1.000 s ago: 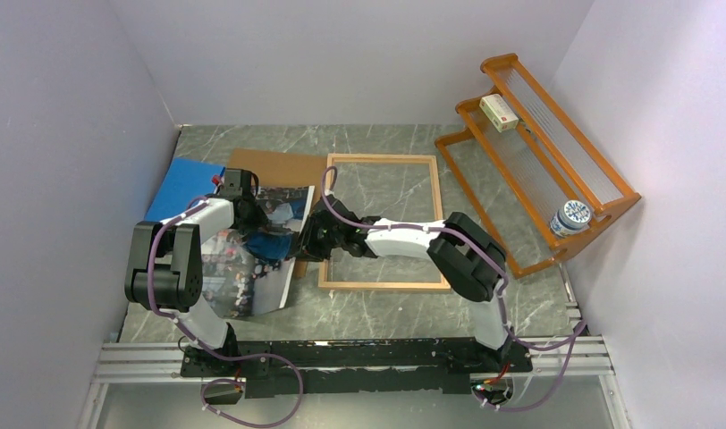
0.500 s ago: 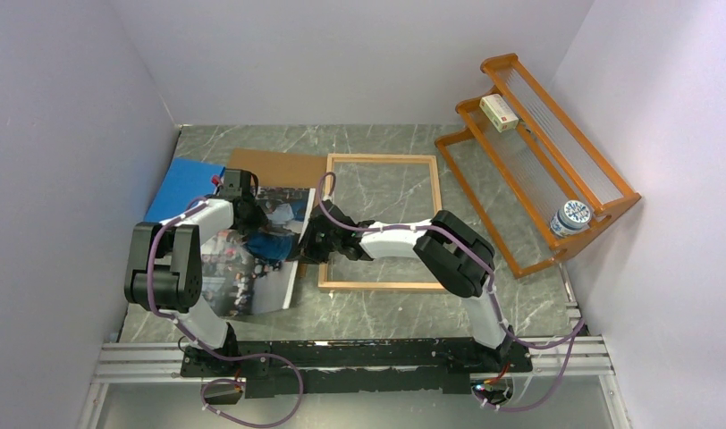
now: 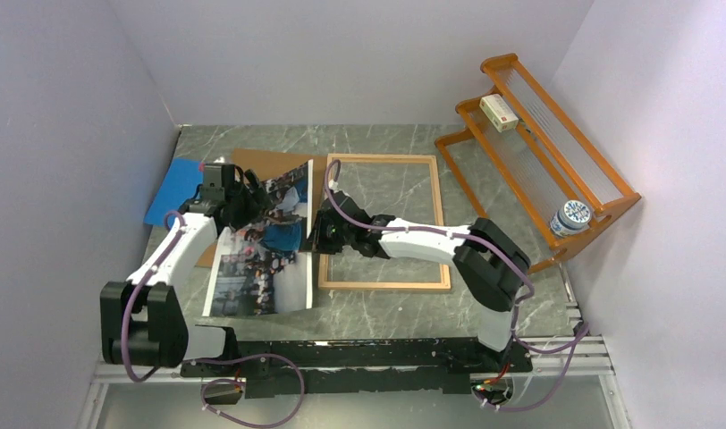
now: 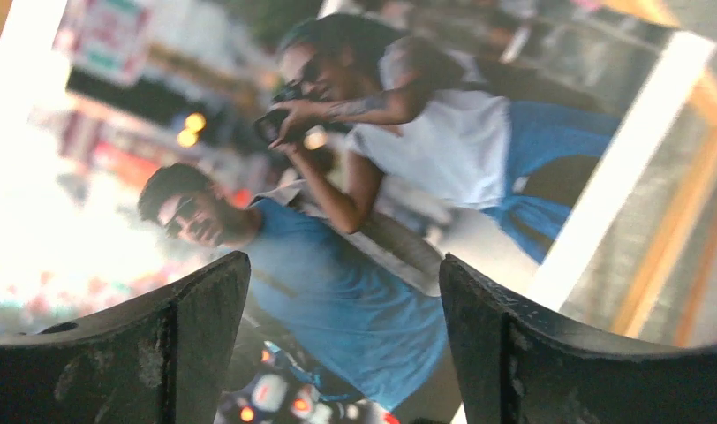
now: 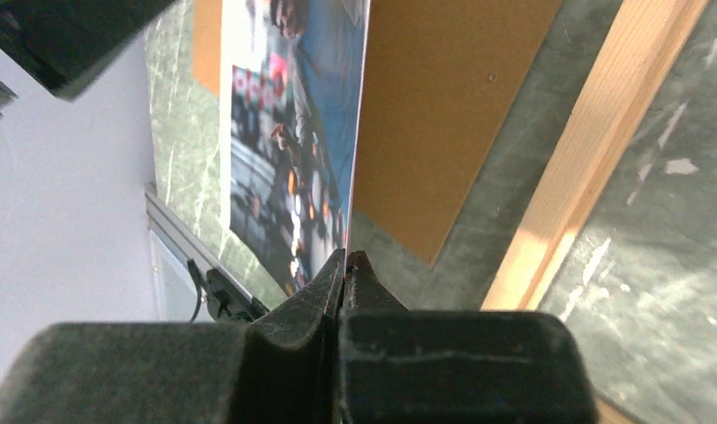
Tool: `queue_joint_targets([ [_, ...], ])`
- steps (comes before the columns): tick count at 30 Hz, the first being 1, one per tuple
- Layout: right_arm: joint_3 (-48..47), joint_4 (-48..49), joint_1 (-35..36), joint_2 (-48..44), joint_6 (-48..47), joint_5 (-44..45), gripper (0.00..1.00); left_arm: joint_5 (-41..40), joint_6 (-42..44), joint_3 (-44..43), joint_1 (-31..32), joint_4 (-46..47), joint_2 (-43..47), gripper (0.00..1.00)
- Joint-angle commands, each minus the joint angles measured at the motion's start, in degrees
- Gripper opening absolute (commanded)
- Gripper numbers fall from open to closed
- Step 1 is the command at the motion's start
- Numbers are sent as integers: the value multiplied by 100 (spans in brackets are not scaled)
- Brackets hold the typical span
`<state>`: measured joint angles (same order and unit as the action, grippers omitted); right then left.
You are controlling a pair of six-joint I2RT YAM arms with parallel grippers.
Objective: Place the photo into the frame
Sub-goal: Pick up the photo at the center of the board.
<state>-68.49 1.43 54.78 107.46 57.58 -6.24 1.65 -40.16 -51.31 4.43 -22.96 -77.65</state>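
Note:
The photo (image 3: 261, 264), a colour print of people, lies left of the frame (image 3: 384, 286), its right edge lifted. My right gripper (image 3: 313, 234) is shut on that edge; in the right wrist view the photo (image 5: 293, 132) stands edge-on out of the closed right gripper (image 5: 344, 258), with the frame's wooden bar (image 5: 584, 150) to the right. My left gripper (image 3: 252, 204) hovers open over the print's far part. In the left wrist view the photo (image 4: 364, 159) fills the picture, and the left gripper (image 4: 344, 300) holds nothing between its fingers.
A brown backing panel (image 3: 270, 165) and a blue sheet (image 3: 173, 183) lie behind the photo at the far left. An orange slatted rack (image 3: 538, 152) at the right holds a small box (image 3: 499, 113) and a round jar (image 3: 570, 217). Walls close in on three sides.
My left gripper opened, let go of the photo and rose. My right gripper shut on the photo's right edge. The print now lies less flat.

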Motion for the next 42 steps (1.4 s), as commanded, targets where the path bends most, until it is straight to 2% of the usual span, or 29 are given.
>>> queue_joint_targets([
  [1,-322,-1037,-18,-600,-904,340,0,1022,246,-420,30,62,446,87],
  [6,-749,-2022,15,-867,-1427,676,0,2171,730,-992,289,-178,243,92],
  [13,-1249,-2993,145,-1097,-1907,1158,0,3272,751,-1223,605,75,214,91],
  [21,-1661,-3558,625,-1016,-2344,1724,0,2577,514,-1934,931,-832,-165,92],
  [27,-2054,-3915,893,-785,-2556,2328,0,1740,236,-2476,1069,-1528,-550,90],
  [29,-2151,-4017,974,-747,-2643,2586,0,1601,85,-2505,1078,-1630,-620,85],
  [37,-2218,-4182,1029,-647,-2970,3010,0,1278,-102,-2813,1199,-1954,-680,38],
  [42,-2213,-4198,1034,-689,-3082,3074,0,1203,-108,-2930,1249,-2155,-639,23],
])
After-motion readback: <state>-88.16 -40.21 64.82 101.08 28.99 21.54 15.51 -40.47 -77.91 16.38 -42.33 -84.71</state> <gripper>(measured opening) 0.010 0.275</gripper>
